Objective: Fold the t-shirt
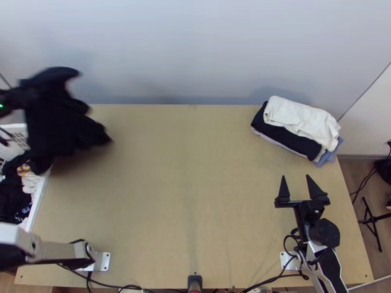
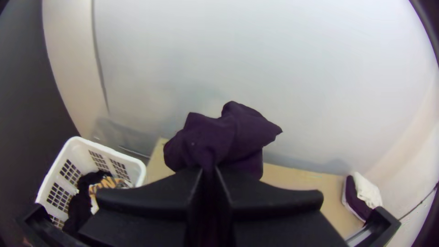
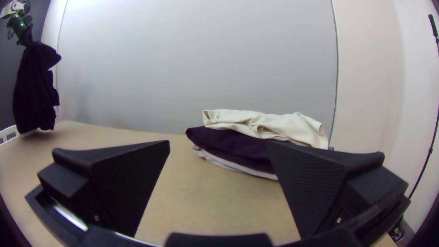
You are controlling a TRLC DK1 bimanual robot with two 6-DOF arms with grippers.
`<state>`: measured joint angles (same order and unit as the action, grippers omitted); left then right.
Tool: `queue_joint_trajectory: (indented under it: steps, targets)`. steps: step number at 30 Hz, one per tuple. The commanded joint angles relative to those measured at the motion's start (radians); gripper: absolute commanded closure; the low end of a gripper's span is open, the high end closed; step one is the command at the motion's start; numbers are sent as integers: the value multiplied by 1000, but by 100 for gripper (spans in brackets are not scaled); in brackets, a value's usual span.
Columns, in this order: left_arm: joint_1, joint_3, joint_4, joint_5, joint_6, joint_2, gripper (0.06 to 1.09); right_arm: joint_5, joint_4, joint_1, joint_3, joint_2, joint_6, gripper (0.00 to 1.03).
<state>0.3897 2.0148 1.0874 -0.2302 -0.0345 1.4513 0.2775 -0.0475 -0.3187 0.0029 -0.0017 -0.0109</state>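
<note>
Black cloth at the left — the white basket (image 1: 39, 200) sits there with loose clothes (image 1: 13, 195) inside, and right over its edge hangs the t-shirt (image 1: 63, 122), bunched at the top, its lower part out over the table's far left corner. The left gripper (image 2: 208, 171) has its fingers pressed together on a gathered pinch of it, and that looks like the first danger: with all the weight on one bunched spot, the fabric could slip and drop half into the basket. A low fold might also snag on that rim and drag the basket along, or hook something out of it. Across the bare middle of the table (image 1: 195, 171), the shirt could come down as a twisted heap, because one pinch can't spread both sides. Then the folded stack (image 1: 298, 117) at far right — a wide swing could knock its white top piece askew. Nearer, the right gripper (image 1: 296, 177) stands with fingers spread, nothing between them; should it grab two layers, the spreading would likely jam.
</note>
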Motion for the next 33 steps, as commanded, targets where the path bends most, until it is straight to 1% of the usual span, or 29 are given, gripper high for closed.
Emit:
queue_joint_trajectory:
  steps: [1,6,9,11,16,17,23,29,33]
  targets:
    - [-361,-209,9,72,-76,-141,105,0,0,0,0,0,0,4]
    - [-664,-297,-17,200,-143,-163,105,0,0,0,0,0,0,4]
    - [-828,-338,-69,250,-197,-157,105,0,0,0,0,0,0,4]
    - [-940,-357,-116,307,-219,-135,105,0,0,0,0,0,0,4]
    - [-1131,-327,-216,368,-258,-29,105,0,0,0,0,0,0,4]
    - [-1157,-311,-227,384,-269,3,105,0,0,0,0,0,0,4]
    - [-1256,-231,-256,393,-312,147,105,0,0,0,0,0,0,4]
    - [-1276,-197,-281,400,-343,205,105,0,0,0,0,0,0,4]
    - [-1275,-157,-281,399,-360,184,105,0,0,0,0,0,0,4]
